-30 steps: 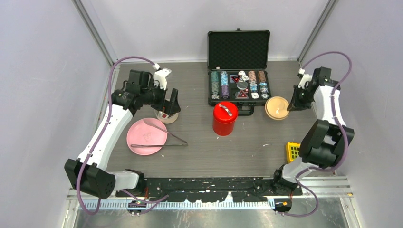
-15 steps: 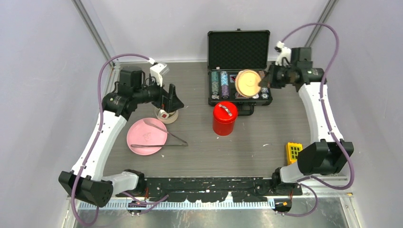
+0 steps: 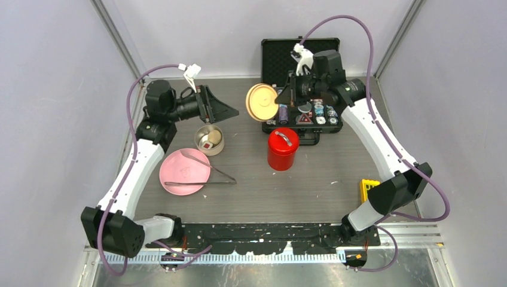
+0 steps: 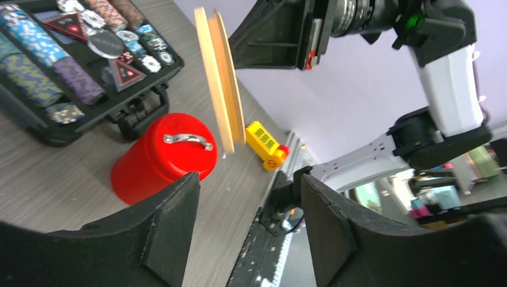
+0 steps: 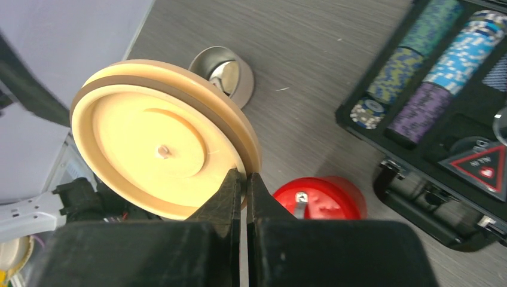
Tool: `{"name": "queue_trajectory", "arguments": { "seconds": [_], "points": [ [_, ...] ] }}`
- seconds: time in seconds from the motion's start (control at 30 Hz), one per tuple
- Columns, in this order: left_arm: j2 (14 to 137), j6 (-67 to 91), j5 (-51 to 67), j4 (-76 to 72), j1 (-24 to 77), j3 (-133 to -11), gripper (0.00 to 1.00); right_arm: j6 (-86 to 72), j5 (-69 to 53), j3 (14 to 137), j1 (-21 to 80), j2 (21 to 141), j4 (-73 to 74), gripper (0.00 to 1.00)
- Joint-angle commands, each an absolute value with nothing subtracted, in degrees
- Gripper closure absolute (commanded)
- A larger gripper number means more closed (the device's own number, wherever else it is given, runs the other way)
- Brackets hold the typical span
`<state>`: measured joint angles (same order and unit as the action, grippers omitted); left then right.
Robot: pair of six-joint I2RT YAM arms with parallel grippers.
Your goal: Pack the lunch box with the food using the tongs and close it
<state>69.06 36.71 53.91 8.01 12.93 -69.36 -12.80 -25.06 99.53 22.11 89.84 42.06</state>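
The right tool (image 5: pixel 245 179) is pinched tight on the rim of the beige disc lid (image 5: pixel 161 149) and holds it in the air on edge. The lid's broad faces look roughly toward the near and far sides of the counter (image 3: pixel 335 161). Its edge is turned toward the left tool (image 3: pixel 232 110), whose wrist view shows it as two thin stacked layers. The lid is smooth and pale, with a shallow round recess and a small mark at its centre. The left tool points across at it, its black wedge-shaped jaws apart with nothing between them.

Half a second ago the lid hung over the poker-chip case (image 3: pixel 326 119). Now it is left of the case, above bare counter and near the left tool. A second ago the left tool was lower, high over the steel bowl (image 3: pixel 209 139), and now it is lifted clear of it.

The bowl is round and shiny and stands uncovered just beyond the pink plate (image 3: pixel 179 176). It holds a white cube with red centre (image 3: pixel 207 144) and a pale lump (image 3: pixel 214 136).

The tongs (image 3: pixel 203 170) are thin dark metal and lie in a V across the plate, unmoved. Their long axis runs left to right, and the joint rests on the counter toward the red canister (image 3: pixel 282 149). The canister is glossy and stands upright mid-counter with its lid on and steel handle up. A yellow block toy (image 3: pixel 367 190) sits at the near right.
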Motion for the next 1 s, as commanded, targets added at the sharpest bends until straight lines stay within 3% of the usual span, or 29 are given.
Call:
{"name": "queue_trajectory", "arguments": {
  "seconds": [0.0,0.37,0.63,0.83,0.97],
  "points": [
    [70.07,55.40,58.12,-18.01,12.48,-63.63,0.37,-15.06,-24.46,100.37,24.87,88.73,37.43,1.00],
    [70.14,61.63,58.06,-27.50,12.48,-58.03,0.52,-14.57,-25.50,98.31,28.46,88.14,36.47,1.00],
    [71.48,65.42,57.62,-32.43,12.57,-56.35,0.55,-15.12,-27.75,97.83,29.31,88.25,35.78,0.99],
    [72.15,69.49,57.16,-37.56,12.57,-55.06,0.69,-15.67,-29.42,97.47,29.47,88.74,35.31,1.00],
    [72.25,70.53,56.58,-39.08,12.57,-53.94,0.84,-16.09,-30.36,97.34,29.48,89.02,34.94,0.99]
  ]
}}
